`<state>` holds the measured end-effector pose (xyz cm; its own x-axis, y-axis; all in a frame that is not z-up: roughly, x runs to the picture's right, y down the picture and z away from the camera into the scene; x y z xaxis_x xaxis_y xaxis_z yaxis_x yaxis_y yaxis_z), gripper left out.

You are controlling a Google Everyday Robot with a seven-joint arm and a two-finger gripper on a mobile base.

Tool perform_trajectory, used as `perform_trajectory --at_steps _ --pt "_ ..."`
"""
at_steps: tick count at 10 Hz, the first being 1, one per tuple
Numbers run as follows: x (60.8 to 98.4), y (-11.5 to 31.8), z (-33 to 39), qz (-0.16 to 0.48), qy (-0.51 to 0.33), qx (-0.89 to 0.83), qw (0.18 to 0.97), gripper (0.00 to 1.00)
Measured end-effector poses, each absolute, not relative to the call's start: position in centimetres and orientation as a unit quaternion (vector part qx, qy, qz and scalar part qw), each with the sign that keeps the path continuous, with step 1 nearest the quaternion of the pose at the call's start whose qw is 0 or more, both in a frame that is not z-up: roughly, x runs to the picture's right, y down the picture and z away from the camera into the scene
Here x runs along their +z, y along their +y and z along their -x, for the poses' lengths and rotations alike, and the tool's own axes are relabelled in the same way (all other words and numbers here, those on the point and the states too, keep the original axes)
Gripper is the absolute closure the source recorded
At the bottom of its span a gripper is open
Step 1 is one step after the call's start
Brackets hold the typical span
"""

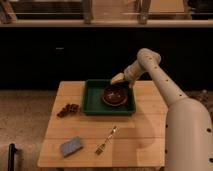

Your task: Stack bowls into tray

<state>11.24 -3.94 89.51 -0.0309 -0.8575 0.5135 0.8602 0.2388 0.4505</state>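
Note:
A dark green tray [95, 102] sits at the back middle of the wooden table. Dark reddish-brown bowls [115, 95] rest inside it toward its right side; how many are stacked I cannot tell. My gripper [118, 79] hangs above the tray's back right edge, just above and behind the bowls, apart from them. The white arm reaches in from the right.
A cluster of small dark red pieces [68, 109] lies left of the tray. A grey-blue sponge block [72, 146] sits at the front left. A fork [106, 140] lies at the front middle. The wooden table [145, 135] has dark cabinets behind it.

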Motion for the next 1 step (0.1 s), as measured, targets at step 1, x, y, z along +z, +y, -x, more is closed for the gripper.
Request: perform_trajectory --at_steps 1 --pt "89.28 -4.46 -11.44 0.001 -0.361 -0.612 0.704 0.20"
